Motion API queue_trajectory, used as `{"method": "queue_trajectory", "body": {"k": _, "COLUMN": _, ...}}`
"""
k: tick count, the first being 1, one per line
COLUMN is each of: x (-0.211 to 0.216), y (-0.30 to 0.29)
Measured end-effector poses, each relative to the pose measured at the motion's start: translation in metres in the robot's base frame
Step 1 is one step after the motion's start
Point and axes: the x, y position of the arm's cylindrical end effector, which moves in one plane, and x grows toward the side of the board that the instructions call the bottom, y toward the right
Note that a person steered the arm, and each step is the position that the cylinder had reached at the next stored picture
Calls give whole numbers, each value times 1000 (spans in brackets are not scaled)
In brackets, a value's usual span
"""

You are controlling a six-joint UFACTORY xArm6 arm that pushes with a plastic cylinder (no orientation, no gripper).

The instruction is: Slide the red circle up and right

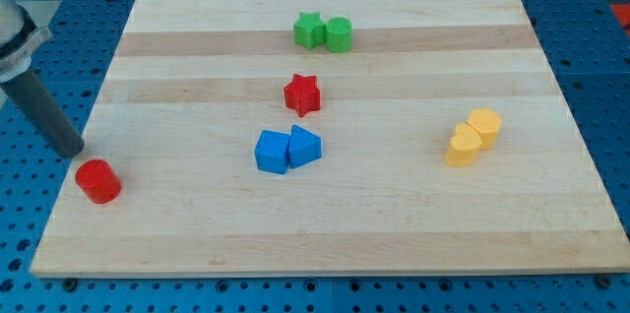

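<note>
Currently red circle sits lower left of frame, near tabletop edge. My tip just above-left, apart, holding nothing. I should swing below-left of circle, then push diagonally through centre.

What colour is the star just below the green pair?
Red: the star at mid-board, seen in the camera view.

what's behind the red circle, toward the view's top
Just above the red circle is my tip, at the board's left edge, close but apparently not touching. The rod hides a strip of board edge.
</note>
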Motion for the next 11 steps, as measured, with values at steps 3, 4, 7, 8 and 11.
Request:
{"method": "queue_trajectory", "body": {"k": 3, "x": 56, "y": 0}}
{"method": "queue_trajectory", "body": {"k": 4, "x": 98, "y": 0}}
{"method": "queue_trajectory", "body": {"k": 7, "x": 58, "y": 62}}
{"method": "queue_trajectory", "body": {"k": 8, "x": 45, "y": 84}}
{"method": "queue_trajectory", "body": {"k": 11, "x": 15, "y": 54}}
